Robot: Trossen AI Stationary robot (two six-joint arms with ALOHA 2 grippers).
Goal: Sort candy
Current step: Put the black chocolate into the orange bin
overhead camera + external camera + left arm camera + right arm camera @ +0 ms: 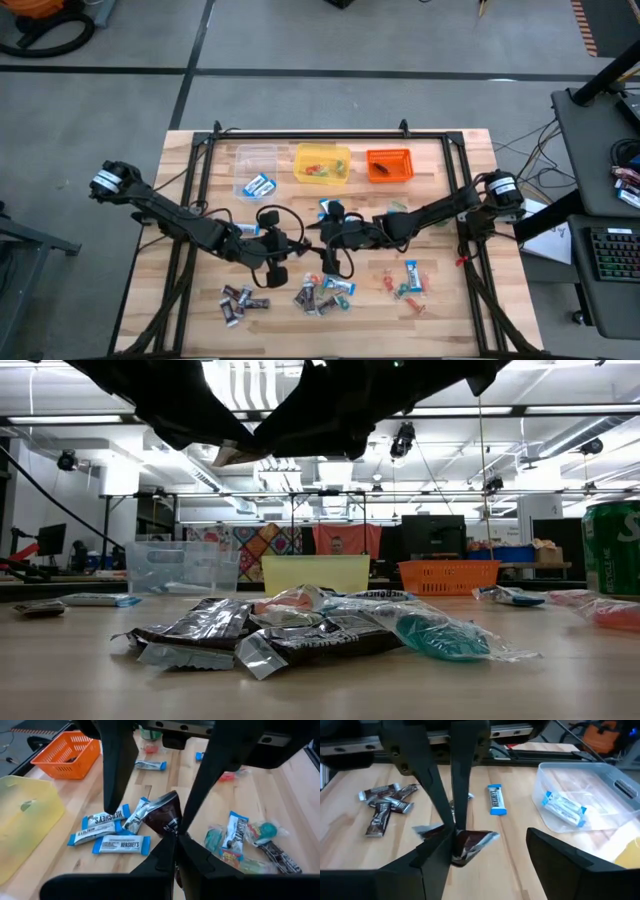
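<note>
From the high view I saw both arms meeting over the middle of the table (180,160). The left gripper (283,247) was pinched shut on a dark brown candy (165,817), holding it up between the two grippers. The right gripper (327,232) stood with its jaws spread wide, one finger (560,857) clear of that wrapper. Other candy lay loose on the wood: brown pieces (238,298) near the front edge, blue-and-white bars (107,832) alongside. A clear tub (256,170) held blue-and-white pieces (564,806); yellow tub (322,163) and orange tub (389,165) stood beside it.
</note>
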